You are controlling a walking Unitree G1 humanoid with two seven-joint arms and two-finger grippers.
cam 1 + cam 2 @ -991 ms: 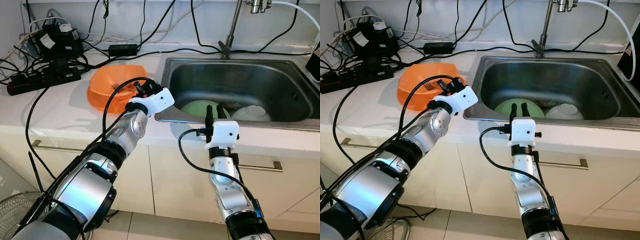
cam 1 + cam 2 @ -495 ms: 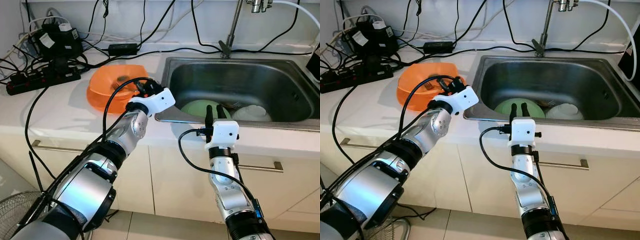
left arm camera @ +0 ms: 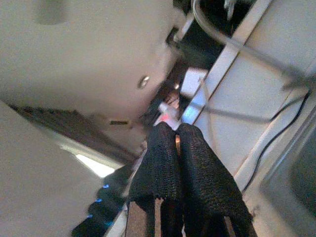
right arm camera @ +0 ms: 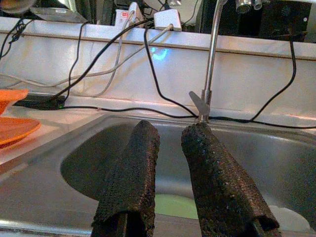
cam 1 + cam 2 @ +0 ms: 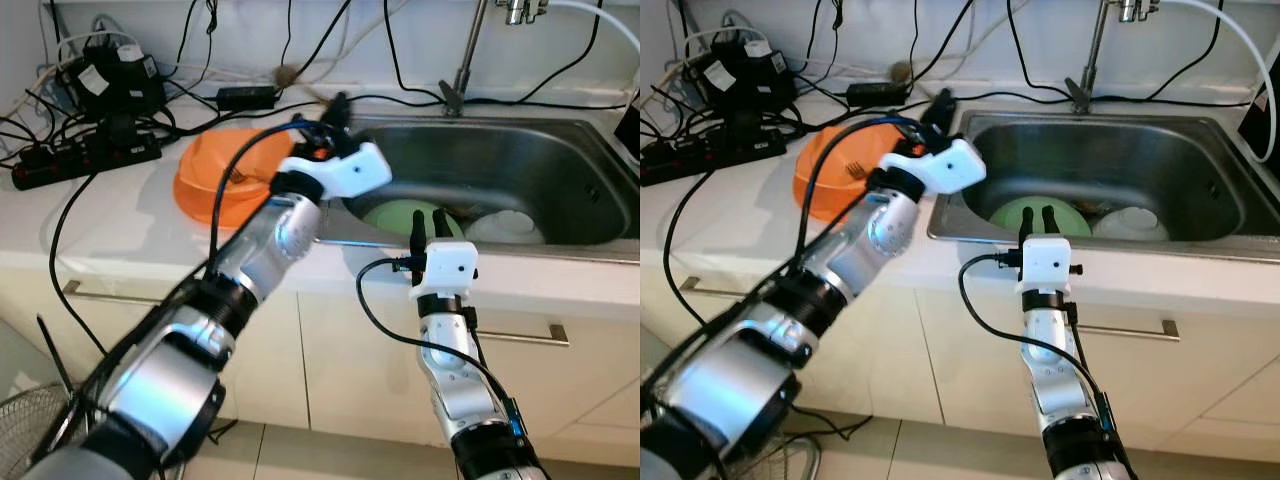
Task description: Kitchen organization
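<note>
A white table (image 5: 120, 215) holds an orange bowl (image 5: 215, 180) near its back left, with a fork (image 5: 853, 170) lying inside it, and a steel sink (image 5: 560, 160) to its right. In the sink's near part lie a green plate (image 5: 395, 215) and a white dish (image 5: 505, 226), touching. The left gripper (image 5: 335, 108) is raised above the sink's back left corner, jaws pressed together on the handle of a wooden spoon. A second ago it sat low at the bowl's near rim; it has since lifted and swung toward the sink. The right gripper (image 5: 428, 224) hangs at the sink's front edge as before, jaws slightly apart. The dishes look hard, slick when wet and breakable; a rim pinch suits them best.
</note>
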